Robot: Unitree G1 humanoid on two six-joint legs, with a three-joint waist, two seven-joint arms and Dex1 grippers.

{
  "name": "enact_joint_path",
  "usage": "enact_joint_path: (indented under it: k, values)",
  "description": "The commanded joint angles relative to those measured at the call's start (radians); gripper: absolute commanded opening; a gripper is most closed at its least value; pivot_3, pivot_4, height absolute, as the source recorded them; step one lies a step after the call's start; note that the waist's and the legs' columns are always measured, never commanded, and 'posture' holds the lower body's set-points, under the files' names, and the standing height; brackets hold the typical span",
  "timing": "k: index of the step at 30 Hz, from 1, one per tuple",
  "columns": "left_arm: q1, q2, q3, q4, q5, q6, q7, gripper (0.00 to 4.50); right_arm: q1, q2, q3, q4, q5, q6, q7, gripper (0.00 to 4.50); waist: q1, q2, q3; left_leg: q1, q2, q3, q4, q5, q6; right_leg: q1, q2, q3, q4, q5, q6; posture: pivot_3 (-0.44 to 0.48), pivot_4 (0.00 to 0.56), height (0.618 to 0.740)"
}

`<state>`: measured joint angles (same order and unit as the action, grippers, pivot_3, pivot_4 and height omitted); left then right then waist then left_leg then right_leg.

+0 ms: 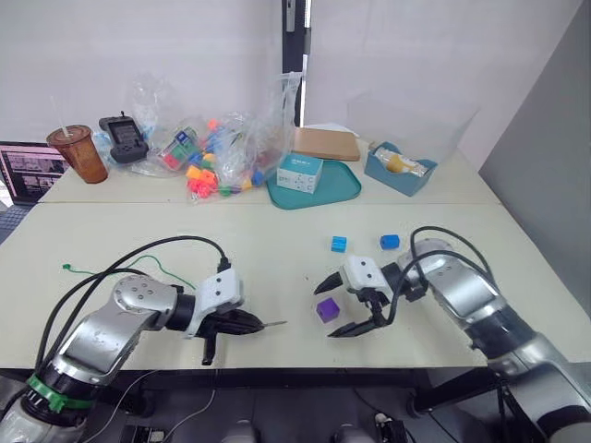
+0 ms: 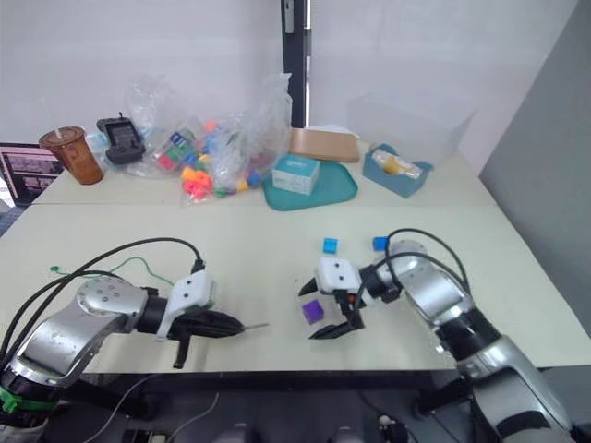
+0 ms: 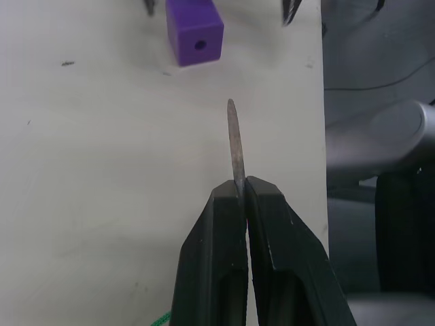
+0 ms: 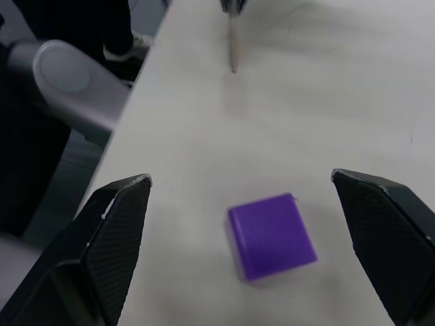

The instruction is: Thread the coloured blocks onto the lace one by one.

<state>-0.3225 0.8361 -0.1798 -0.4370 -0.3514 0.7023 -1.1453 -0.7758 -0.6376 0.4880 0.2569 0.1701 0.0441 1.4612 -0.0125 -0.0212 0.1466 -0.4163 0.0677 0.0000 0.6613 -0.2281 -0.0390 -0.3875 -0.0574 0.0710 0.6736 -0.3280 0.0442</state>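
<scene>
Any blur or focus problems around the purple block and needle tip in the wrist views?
Left wrist view: the needle tip and purple block are crisp, the block's hole visible. Right wrist view: the block is soft-edged, the needle tip smeared, the right gripper's fingers sharper.

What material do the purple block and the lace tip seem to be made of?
The purple block: likely plastic, with smooth matte faces, even colour and a clean round hole. The lace tip: stiff and grey with a dull mottled surface; metal or hard plastic, I cannot tell which.

One block (image 1: pixel 327 310) lies on the table (image 1: pixel 277 249) between both arms, two blocks (image 1: pixel 339 244) behind it.
</scene>
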Motion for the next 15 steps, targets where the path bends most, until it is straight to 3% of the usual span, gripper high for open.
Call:
enact_joint_path:
  k: [1,8,9,15]
  values:
    - [-0.020,-0.003,0.000,-0.058,-0.025,0.059,0.039,0.00,-0.029,0.019,-0.016,0.105,-0.026,-0.111,0.063,4.47,0.001,0.000,0.000,0.000,0.000,0.000,0.000,0.000,0.000,0.000,0.000,0.000,0.000,0.000,0.000,0.000,0.150,0.740]
    - [-0.009,0.008,-0.020,-0.080,-0.027,0.082,0.052,0.00,-0.056,0.076,-0.037,0.281,-0.065,-0.200,0.079,4.47,-0.001,0.000,0.000,0.001,0.000,0.000,0.000,0.000,-0.001,0.000,0.000,0.000,0.001,0.000,0.000,0.000,0.150,0.740]
    - [-0.009,0.010,-0.022,-0.078,-0.026,0.080,0.052,0.00,-0.057,0.082,-0.040,0.293,-0.068,-0.205,0.078,3.95,-0.001,0.000,0.000,0.001,0.000,0.000,0.000,0.000,-0.001,0.000,0.000,0.000,0.001,0.000,0.000,0.000,0.150,0.740]
    - [-0.045,-0.004,-0.044,-0.046,-0.018,0.099,0.074,0.00,-0.005,0.097,-0.079,0.232,-0.050,-0.131,0.052,1.89,0.002,0.000,0.000,0.001,0.000,0.000,0.000,0.001,-0.001,0.000,0.000,0.000,0.002,0.000,0.000,0.000,0.150,0.740]
